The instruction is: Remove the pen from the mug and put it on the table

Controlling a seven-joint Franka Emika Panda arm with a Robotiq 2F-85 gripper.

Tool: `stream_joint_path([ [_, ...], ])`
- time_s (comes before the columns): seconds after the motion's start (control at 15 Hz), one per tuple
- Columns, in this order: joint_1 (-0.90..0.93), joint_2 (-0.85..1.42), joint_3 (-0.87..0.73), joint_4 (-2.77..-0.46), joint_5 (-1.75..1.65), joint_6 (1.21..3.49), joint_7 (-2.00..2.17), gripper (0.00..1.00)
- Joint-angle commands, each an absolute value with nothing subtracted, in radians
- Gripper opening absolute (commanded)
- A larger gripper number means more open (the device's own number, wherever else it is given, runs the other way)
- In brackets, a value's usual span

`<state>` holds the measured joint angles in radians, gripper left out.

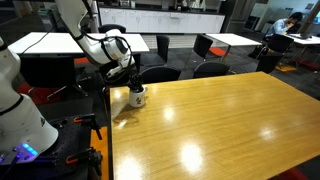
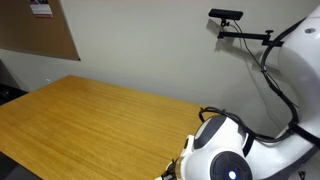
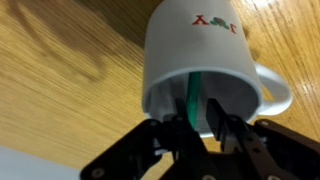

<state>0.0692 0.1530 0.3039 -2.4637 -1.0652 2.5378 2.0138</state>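
Wrist view first: the mug (image 3: pixel 190 50) stands upright on the table (image 3: pixel 60 70), handle out to the right, red and green markings on its side. The pen (image 3: pixel 193 92), a thin green stick, leans inside it with its upper end at the near rim. The gripper (image 3: pixel 198 116) hangs right at that rim, one dark finger on each side of the pen. They sit close, lined up for a pinch, but whether they grip it or leave a sliver of gap I cannot tell. Nothing is out yet.

Over to an exterior view: the mug (image 1: pixel 137 97) sits by the far left corner of the table (image 1: pixel 220 120), and the arm (image 1: pixel 105 45) reaches over from the left so the gripper (image 1: pixel 130 82) points down into it. That is a straight line for lifting. The pen is too small to see here.

Lastly an exterior view of bare wooden top (image 2: pixel 90 120): only the arm's white wrist (image 2: pixel 225 155) shows at the near right, with mug and pen hidden.
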Motion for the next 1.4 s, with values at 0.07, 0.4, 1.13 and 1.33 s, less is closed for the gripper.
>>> stream_joint_path([
  [0.07, 0.161, 0.168, 0.226, -2.432, -1.079, 2.511, 2.041, 0.0],
  [0.4, 0.2, 0.14, 0.214, -2.446, -1.056, 2.512, 2.027, 0.03],
  [1.13, 0.254, -0.028, 0.236, -2.482, -1.063, 2.323, 2.053, 0.03],
  [1.33, 0.24, -0.074, 0.23, -2.486, -1.072, 2.297, 2.082, 0.03],
])
